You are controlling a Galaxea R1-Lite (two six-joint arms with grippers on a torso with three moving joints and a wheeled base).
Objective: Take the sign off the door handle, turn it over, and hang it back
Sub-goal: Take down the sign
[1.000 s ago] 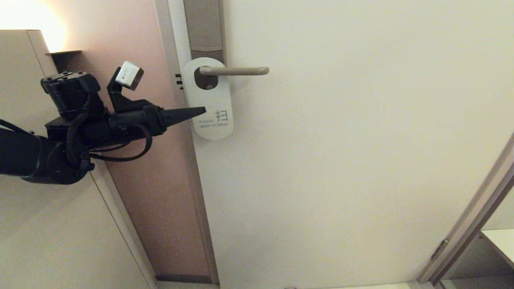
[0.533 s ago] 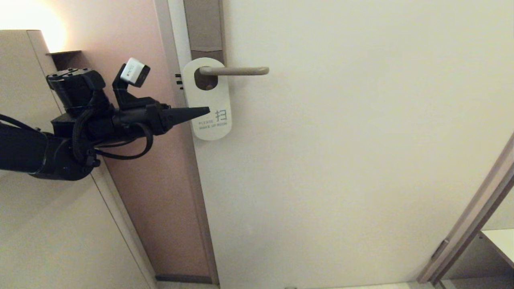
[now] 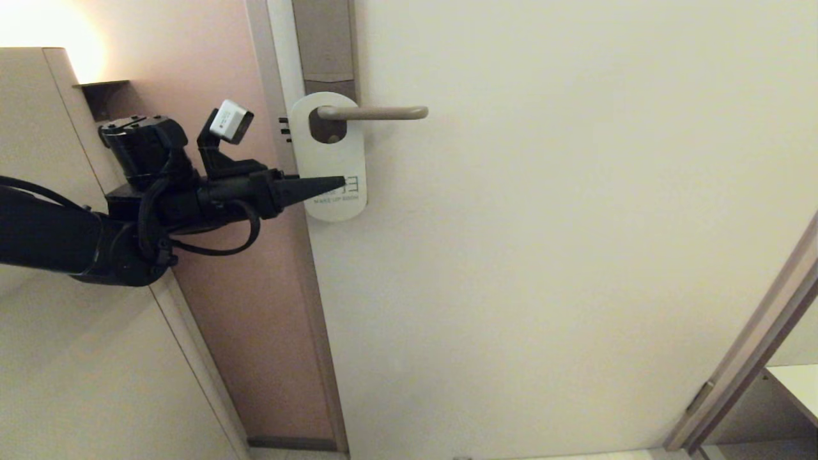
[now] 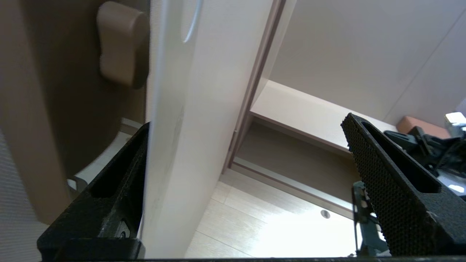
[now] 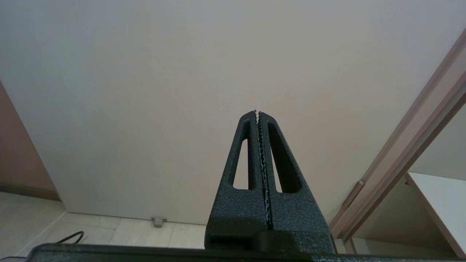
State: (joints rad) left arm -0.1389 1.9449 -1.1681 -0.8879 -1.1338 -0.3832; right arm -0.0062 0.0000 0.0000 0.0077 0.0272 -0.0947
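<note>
The thin white round-ended card sign (image 3: 329, 160) hangs on the straight beige metal door handle (image 3: 374, 113); the left gripper (image 3: 335, 184) straddles its lower end, fingers spread wide, nothing gripped. Removing, flipping and rehanging remain.

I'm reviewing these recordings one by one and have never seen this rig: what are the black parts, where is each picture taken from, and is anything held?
It is a two-armed robot facing a hotel-style door. The wide picture comes from a camera on its head; the other two come from cameras on its wrists, looking out past the fingers.

In the head view, the black arm on the left ends in the left claw, reaching the lower part of the sign. The sign hangs on the door handle, white "MAKE UP ROOM" face outward.

The left wrist view shows that claw wide open, with a pale edge standing between its fingers. Nothing is gripped yet.

The right wrist view shows the right claw, shut, empty, parked away from the sign.
</note>
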